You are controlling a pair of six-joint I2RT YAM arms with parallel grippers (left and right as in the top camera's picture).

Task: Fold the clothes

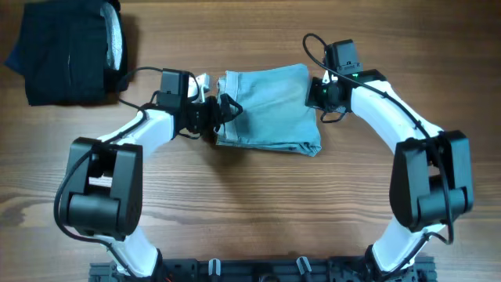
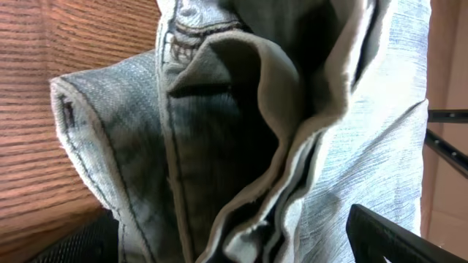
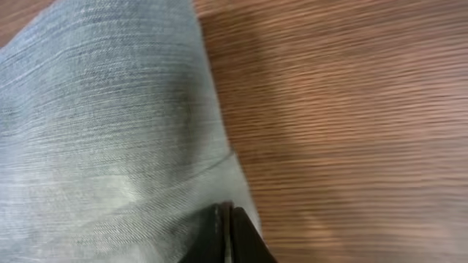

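Note:
The light blue denim shorts lie folded into a rough rectangle at the middle back of the table. My left gripper is at their left edge, open, with its fingers wide apart on either side of the bunched layers and seams. My right gripper is at the shorts' upper right edge. In the right wrist view its fingers are pressed together on the edge of the denim, low to the table.
A black folded garment with a pale lining lies at the back left corner. Bare wooden table runs in front of the shorts, between the two arm bases.

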